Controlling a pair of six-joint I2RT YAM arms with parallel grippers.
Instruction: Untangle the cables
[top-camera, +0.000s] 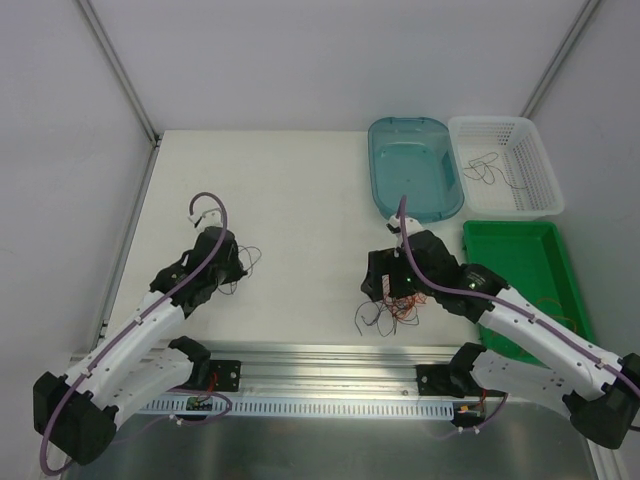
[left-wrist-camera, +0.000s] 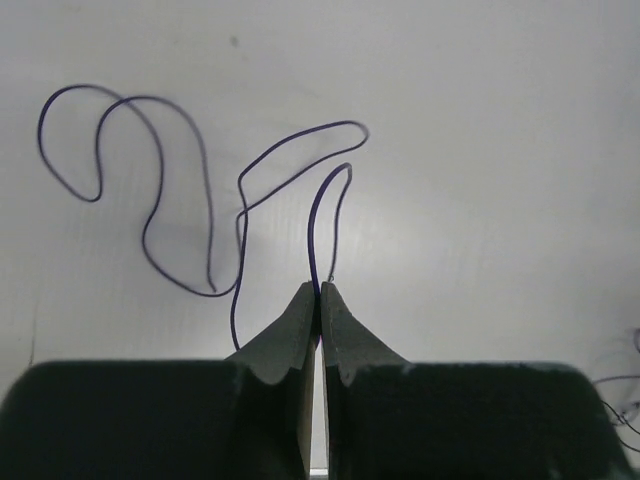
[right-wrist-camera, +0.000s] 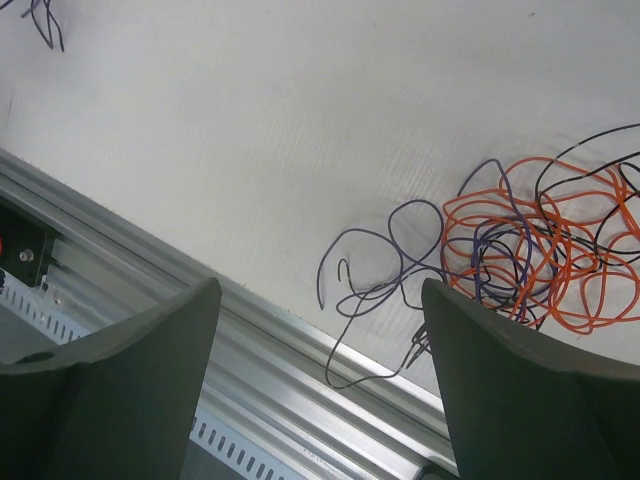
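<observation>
A tangle of thin cables (right-wrist-camera: 540, 250), orange, purple and black, lies on the white table near its front edge (top-camera: 392, 310). My right gripper (right-wrist-camera: 320, 290) hangs open just above and left of it, with nothing between its fingers. One dark strand (right-wrist-camera: 350, 375) trails over the metal rail. My left gripper (left-wrist-camera: 320, 290) is shut on a single purple-blue cable (left-wrist-camera: 160, 150). That cable curls away from the fingertips in loose loops on the table. In the top view the left gripper (top-camera: 243, 264) sits at the table's left with this cable beside it.
A teal tub (top-camera: 376, 150) and a white basket (top-camera: 500, 122) holding a few dark wires (top-camera: 490, 168) stand at the back right. A green tray (top-camera: 470, 250) lies on the right, beside the right arm. An aluminium rail (top-camera: 320, 355) runs along the front edge.
</observation>
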